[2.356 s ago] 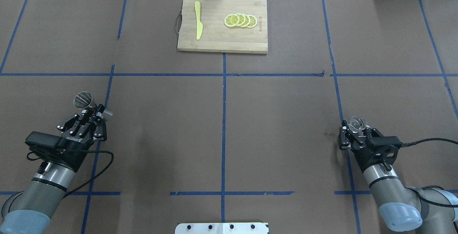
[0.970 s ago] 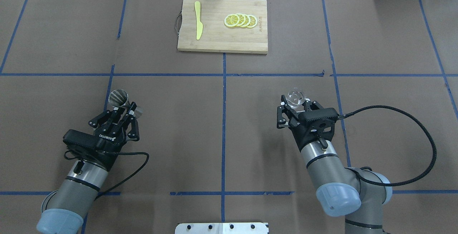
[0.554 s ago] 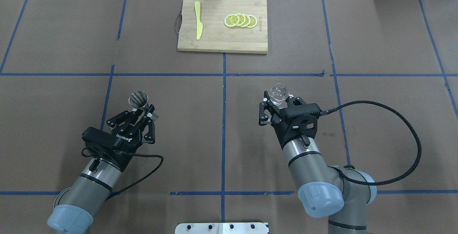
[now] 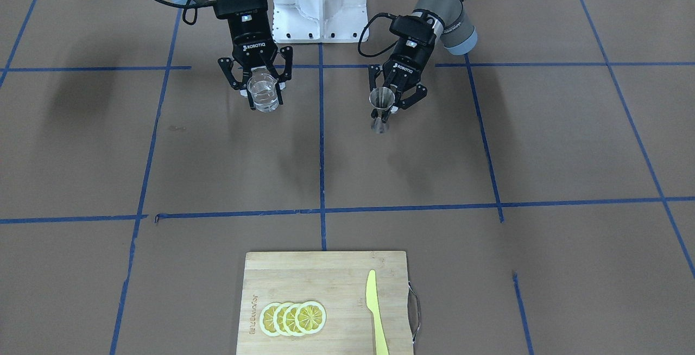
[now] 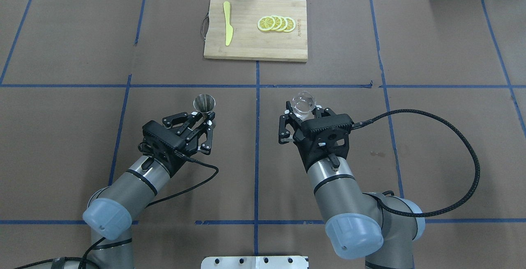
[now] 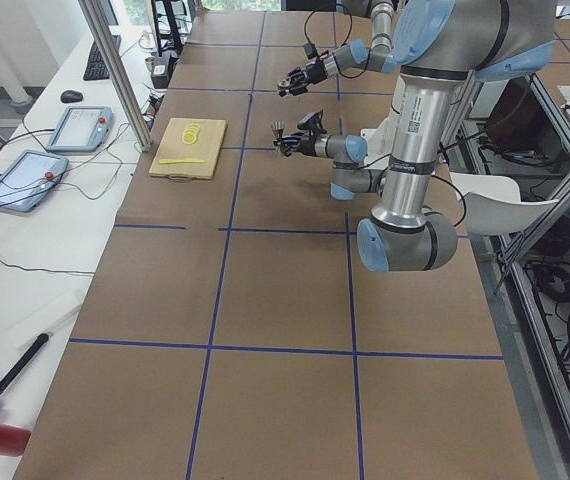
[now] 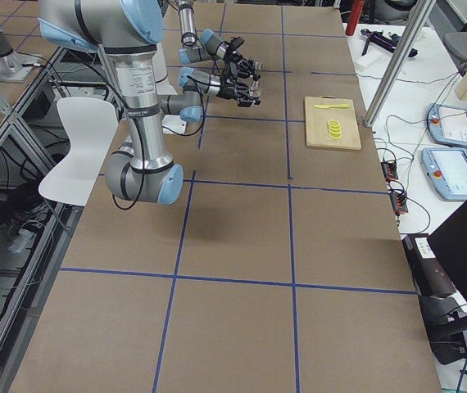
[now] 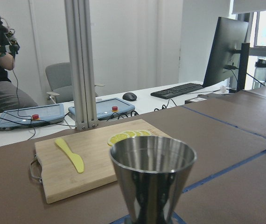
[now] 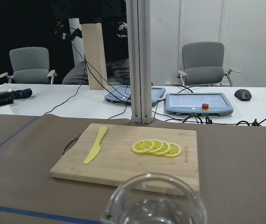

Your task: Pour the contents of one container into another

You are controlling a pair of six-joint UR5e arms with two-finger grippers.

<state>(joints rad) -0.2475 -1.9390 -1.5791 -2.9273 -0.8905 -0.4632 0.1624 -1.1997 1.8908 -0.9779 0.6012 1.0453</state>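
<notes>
The clear glass cup (image 5: 304, 101) stands upright in my right gripper (image 5: 304, 112), which is shut on it just right of the table's centre line. It holds a clear liquid, seen in the front-facing view as the cup (image 4: 264, 95). Its rim (image 9: 154, 201) fills the bottom of the right wrist view. My left gripper (image 5: 203, 117) is shut on the waist of the metal jigger (image 5: 204, 103), also upright, just left of the centre line. The jigger's open top cone (image 8: 151, 172) shows close in the left wrist view. About a hand's width of table separates the two containers.
A wooden cutting board (image 5: 246, 49) lies at the far middle of the table with a yellow knife (image 5: 227, 23) and several lemon slices (image 5: 276, 23). Blue tape lines cross the brown table cover. The robot's white base plate (image 5: 254, 262) sits at the near edge.
Both arms have swung inward from the table's outer sides toward the centre line and slightly forward. Each still carries its container upright.
</notes>
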